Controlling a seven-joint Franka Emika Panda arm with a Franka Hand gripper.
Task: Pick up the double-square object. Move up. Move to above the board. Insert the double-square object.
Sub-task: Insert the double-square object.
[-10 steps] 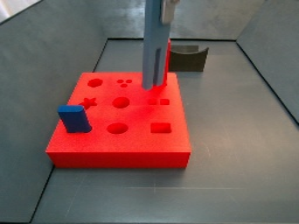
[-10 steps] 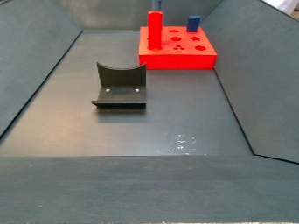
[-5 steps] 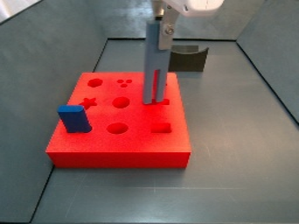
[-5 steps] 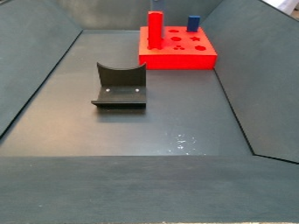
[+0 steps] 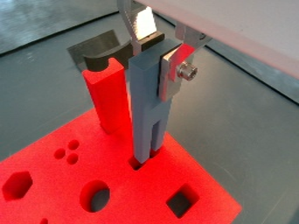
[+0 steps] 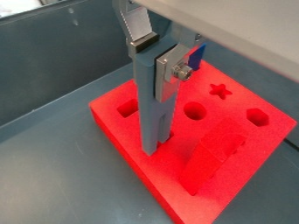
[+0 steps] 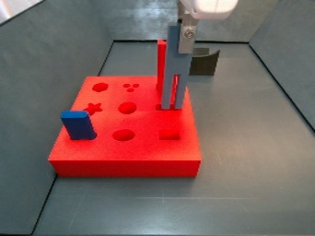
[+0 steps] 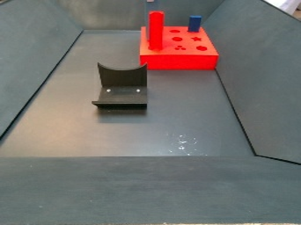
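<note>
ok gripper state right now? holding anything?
Gripper: above the board, shut on the double-square object, whose lower end hovers just over the two square cut-outs beside the red pillar.

Gripper (image 5: 156, 54) showing flat silver plate fingers (image 6: 140, 24), one carrying a round silver screw on an angled bracket. White rounded housing sitting above them in wrist views and in a side view (image 7: 204, 7). Dark pads barely showing.
</note>
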